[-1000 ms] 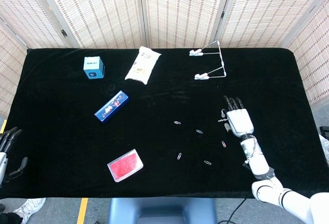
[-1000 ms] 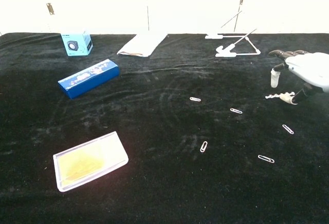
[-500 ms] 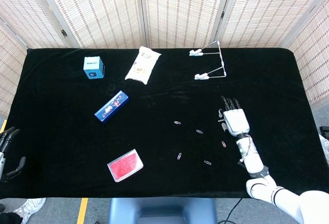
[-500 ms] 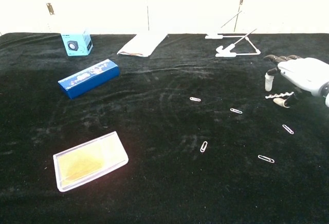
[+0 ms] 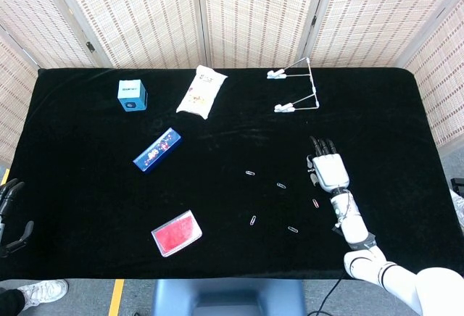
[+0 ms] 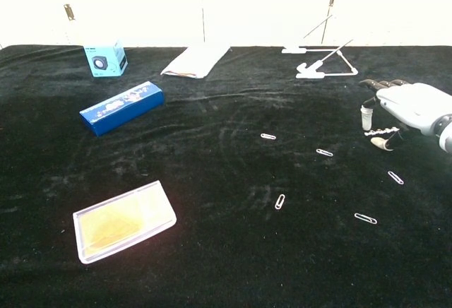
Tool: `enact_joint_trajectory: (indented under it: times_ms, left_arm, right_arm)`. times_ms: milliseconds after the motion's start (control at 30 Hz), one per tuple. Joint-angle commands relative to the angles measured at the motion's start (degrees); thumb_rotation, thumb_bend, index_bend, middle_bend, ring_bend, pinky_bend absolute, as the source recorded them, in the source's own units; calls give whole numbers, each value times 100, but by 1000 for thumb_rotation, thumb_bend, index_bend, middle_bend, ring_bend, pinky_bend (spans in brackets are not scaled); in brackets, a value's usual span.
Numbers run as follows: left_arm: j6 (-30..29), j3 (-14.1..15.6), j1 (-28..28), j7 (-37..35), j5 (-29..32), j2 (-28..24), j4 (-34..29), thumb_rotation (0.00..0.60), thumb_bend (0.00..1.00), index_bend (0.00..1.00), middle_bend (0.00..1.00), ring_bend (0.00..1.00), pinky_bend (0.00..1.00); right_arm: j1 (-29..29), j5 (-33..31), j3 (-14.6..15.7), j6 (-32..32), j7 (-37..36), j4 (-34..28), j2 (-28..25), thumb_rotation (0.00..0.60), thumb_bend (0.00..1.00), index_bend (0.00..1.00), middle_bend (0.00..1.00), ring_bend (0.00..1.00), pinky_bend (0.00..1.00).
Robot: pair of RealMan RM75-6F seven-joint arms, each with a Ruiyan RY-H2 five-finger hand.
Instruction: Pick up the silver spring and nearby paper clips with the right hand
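Observation:
The silver spring lies on the black cloth just under my right hand. The hand hovers palm down, fingers spread, with one fingertip above the spring and the thumb tip beside it; nothing is held. In the head view my right hand covers the spring. Several paper clips lie to its left and front: one, another, a third. In the head view the closest clip sits just below the hand. My left hand hangs at the table's near left edge, holding nothing.
A white wire stand is behind the right hand. Across the left half lie a white pouch, a light blue cube box, a long blue box and a red card case.
My right hand has slid left and slightly lower, closing over the spring, which stayed put. The left hand has barely moved at the frame's edge.

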State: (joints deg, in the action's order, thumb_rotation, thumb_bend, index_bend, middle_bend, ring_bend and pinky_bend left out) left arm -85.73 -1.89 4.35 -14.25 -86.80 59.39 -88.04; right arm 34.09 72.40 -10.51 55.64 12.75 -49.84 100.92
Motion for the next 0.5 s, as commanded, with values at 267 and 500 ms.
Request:
enact_joint_trajectory:
  times_ms: [267,500]
  left_arm:
    - [25,-6,12,-2,4,13,20,600,508,0,63,65,0]
    - [44,-8,18,-14,13,8,35,600,510,7,63,65,0]
  right_arm:
    - [25,-30,-16,-25,0,39,3,600,356,499,0,0,0]
    - [51,-68,-28,-51,61,95,37,600,357,518,0,0,0]
